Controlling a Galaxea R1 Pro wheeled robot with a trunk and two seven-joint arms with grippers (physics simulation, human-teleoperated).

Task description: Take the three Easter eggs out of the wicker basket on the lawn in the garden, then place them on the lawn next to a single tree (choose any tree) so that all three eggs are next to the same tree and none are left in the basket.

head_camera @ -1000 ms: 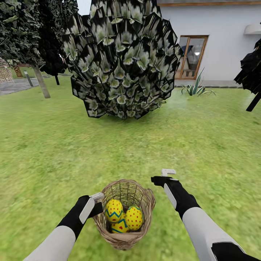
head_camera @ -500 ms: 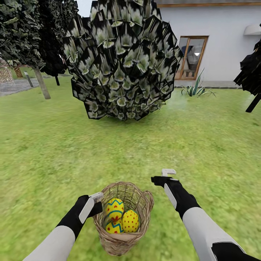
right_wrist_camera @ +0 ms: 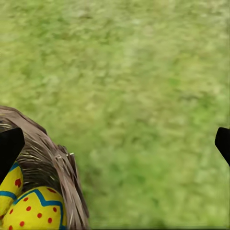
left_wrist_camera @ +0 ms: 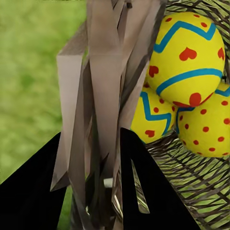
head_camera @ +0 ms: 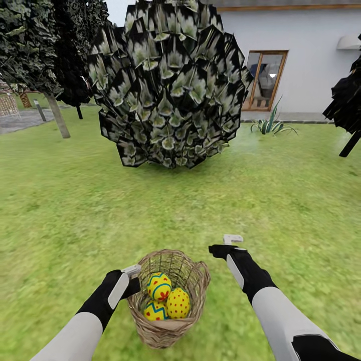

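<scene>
Grass of the lawn stretches ahead of me, with the wicker basket lifted at six o'clock, close in front of my body. My left pincer is clamped on the basket's braided rim at its nine o'clock side; the left wrist camera shows the dark fingers closed around the woven twigs. All three Easter eggs sit inside, yellow with red dots and blue zigzags, crowded against each other. My right pincer hovers at the basket's two o'clock, apart from it, its fingers spread wide over bare grass. A big round bush stands at twelve o'clock. At ten o'clock, far off, is what looks like the tree, its pale trunk leaning. A white house lies at one o'clock.
</scene>
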